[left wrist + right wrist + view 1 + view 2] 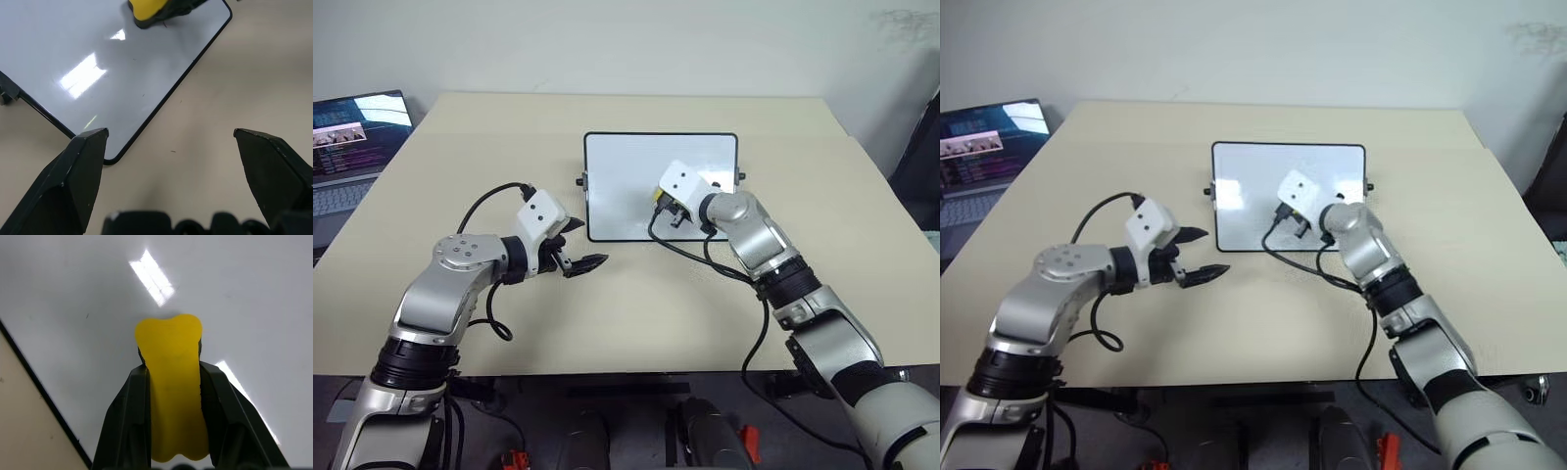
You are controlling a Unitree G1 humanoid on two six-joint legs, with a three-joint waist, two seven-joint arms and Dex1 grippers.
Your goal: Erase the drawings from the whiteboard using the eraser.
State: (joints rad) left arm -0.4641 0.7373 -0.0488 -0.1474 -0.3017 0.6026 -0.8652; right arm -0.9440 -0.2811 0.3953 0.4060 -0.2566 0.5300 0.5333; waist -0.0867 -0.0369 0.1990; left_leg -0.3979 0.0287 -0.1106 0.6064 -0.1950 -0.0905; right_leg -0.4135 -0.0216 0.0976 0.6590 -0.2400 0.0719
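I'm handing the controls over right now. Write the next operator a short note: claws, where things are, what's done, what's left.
Right claw: shut on the yellow eraser, over the whiteboard.
Left claw: open and empty, over the table near the board's front left corner.
Whiteboard: flat on the table, mid-way across.
Done: no red drawings show on the visible board surface; it looks wiped clean. The patch under the right claw is hidden.
Left: check that hidden patch, then set the eraser down.
A laptop sits at the table's far left.

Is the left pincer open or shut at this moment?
Open: the left pincer has its two black fingers standing wide apart over the table.
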